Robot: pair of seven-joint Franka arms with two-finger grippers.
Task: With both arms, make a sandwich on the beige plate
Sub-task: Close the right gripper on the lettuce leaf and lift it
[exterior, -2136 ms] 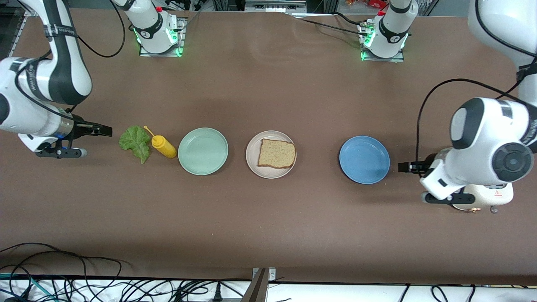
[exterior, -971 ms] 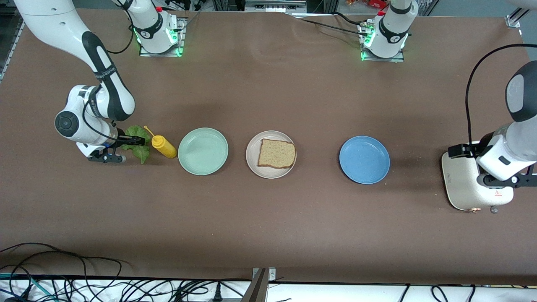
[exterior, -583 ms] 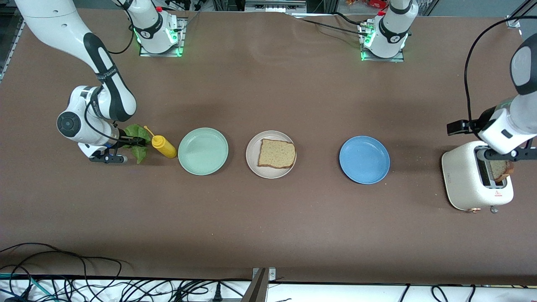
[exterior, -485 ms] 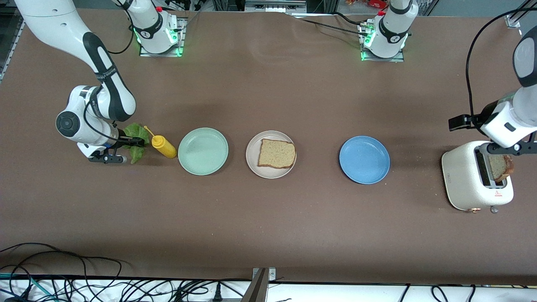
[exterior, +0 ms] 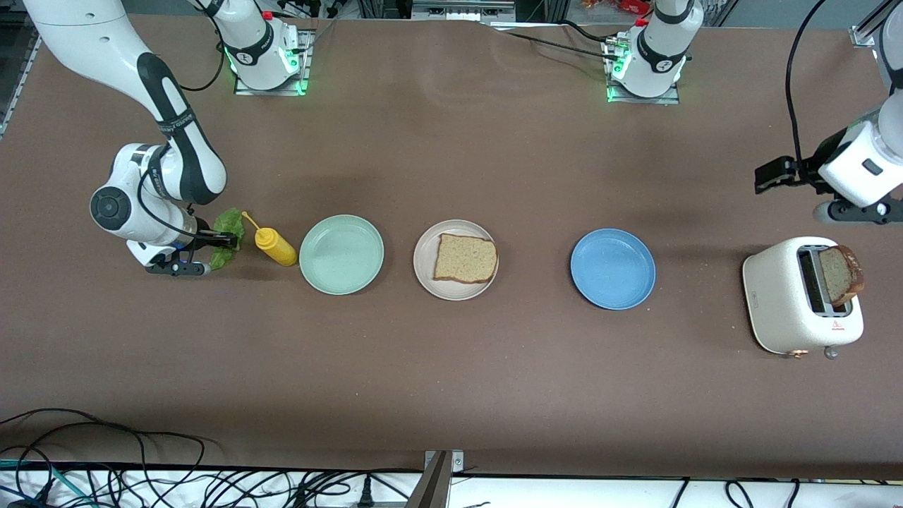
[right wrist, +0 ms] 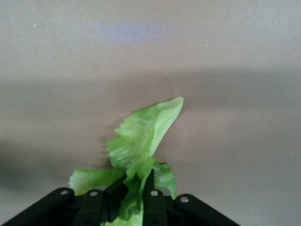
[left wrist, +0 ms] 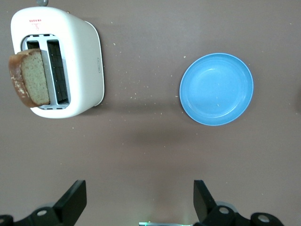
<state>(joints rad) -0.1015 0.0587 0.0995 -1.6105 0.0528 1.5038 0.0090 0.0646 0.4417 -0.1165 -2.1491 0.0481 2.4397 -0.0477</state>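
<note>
Green lettuce leaf pinched lengthwise in right gripper jaws; left gripper jaws gape empty.

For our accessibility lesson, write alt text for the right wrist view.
The right claw is shut on a ruffled green lettuce leaf, which bunches between its black fingers and fans out above the plain brown table.

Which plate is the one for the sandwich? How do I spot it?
Three round plates sit in a row across the middle of the brown table. The beige plate is the middle one, between the mint-green plate and the blue plate. Only it has a bread slice on it.
</note>
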